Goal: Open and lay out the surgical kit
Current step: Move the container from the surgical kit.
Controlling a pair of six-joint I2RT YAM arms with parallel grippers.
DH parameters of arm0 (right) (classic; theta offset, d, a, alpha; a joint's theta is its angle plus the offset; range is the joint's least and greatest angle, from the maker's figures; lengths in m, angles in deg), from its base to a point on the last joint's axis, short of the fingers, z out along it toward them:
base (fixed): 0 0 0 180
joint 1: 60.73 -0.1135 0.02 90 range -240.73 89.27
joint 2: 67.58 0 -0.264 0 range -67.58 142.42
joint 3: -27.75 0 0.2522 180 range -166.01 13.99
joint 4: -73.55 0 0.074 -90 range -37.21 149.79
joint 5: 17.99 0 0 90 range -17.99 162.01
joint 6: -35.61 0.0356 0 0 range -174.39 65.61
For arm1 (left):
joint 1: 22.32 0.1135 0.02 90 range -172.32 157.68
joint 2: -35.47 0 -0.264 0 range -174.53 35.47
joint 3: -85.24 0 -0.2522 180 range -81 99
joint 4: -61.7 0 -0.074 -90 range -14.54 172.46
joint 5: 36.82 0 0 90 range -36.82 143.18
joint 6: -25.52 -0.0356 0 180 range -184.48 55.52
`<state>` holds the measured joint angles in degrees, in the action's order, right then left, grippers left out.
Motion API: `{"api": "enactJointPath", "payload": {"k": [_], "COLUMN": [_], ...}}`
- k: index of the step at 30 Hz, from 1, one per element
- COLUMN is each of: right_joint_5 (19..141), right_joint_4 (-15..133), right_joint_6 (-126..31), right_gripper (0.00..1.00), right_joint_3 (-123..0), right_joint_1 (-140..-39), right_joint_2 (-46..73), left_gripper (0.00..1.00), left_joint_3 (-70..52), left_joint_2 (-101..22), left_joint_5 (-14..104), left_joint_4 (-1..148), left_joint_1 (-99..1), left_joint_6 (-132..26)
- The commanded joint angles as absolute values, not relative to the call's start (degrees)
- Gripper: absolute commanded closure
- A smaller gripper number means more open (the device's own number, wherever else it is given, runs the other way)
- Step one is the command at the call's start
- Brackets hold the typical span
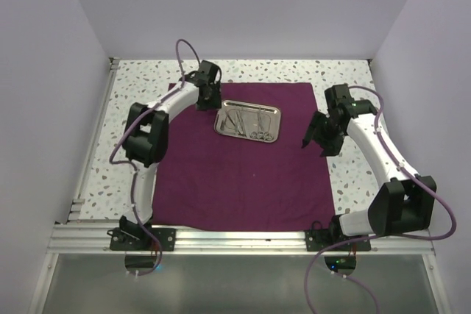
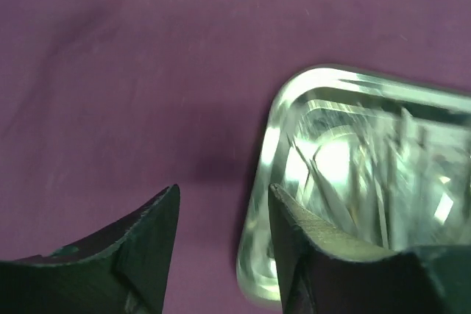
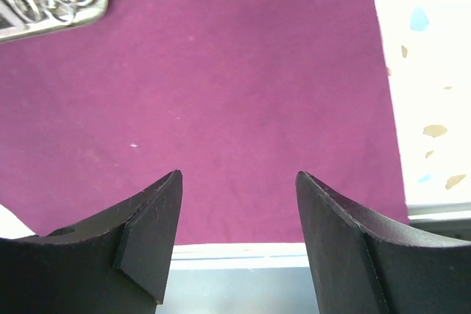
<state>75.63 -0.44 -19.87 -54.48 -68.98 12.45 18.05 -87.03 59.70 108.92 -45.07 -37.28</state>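
Top external: cloth [image 1: 243, 174] lies flat on bench [image 1: 353, 182]. Tray [image 1: 221, 129] sits on its far half with instruments [image 1: 254, 124] inside. Left gripper [image 1: 208, 102] hangs just beside the tray's left end. Right gripper [image 1: 315, 145] is near the cloth's right edge, well apart from the tray.

Left wrist: jaws apart, grasping nothing; one finger [image 2: 316, 248] overlaps the tray rim; contents blurred.

Right wrist: jaws apart over bare cloth, nothing held; tray corner at view's edge.

Left arm arcs far and inward. Right arm bends inward, gripper tilted down.
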Motion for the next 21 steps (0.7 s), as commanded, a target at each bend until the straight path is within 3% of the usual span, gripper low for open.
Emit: {"api": "enactJointPath", "payload": {"k": [1, 4, 10, 16, 17, 18, 21], "right_joint_5": [72.8, 72.2, 72.1, 72.4, 72.5, 72.6, 72.7], "right_joint_4": [-3.8, -4.4, -4.1, -3.3, -3.1, -2.9, -2.6], "right_joint_6": [-19.5, -19.1, -18.1, -17.9, -17.9, -17.7, -17.9], "right_gripper": [0.33, 0.34, 0.35, 0.36, 0.37, 0.37, 0.37], "right_joint_3": [-55.9, -56.5, -56.9, -57.3, -57.3, -57.5, -57.7], "right_joint_1": [-68.7, -68.8, -68.9, -68.8, -68.8, -68.8, -68.8], "right_joint_2": [10.6, 11.8, 14.2, 16.4, 17.1, 17.4, 18.1], "left_gripper": [0.47, 0.51, 0.64, 0.85, 0.96, 1.0, 1.0], "left_joint_3": [27.0, 31.3, 26.8, 22.5, 22.3, 22.2, 21.9], "left_joint_2": [-93.3, -97.2, -95.7, -94.3, -94.5, -94.7, -94.3], "left_joint_5": [56.2, 55.3, 54.2, 54.1, 53.7, 53.7, 53.8], "left_joint_4": [109.6, 111.2, 108.6, 107.8, 107.9, 108.1, 108.3], "left_joint_1": [-45.4, -45.4, -45.4, -45.4, -45.4, -45.4, -45.4], "left_joint_6": [-43.6, -43.7, -44.4, -45.8, -46.0, -46.2, -46.6]}}
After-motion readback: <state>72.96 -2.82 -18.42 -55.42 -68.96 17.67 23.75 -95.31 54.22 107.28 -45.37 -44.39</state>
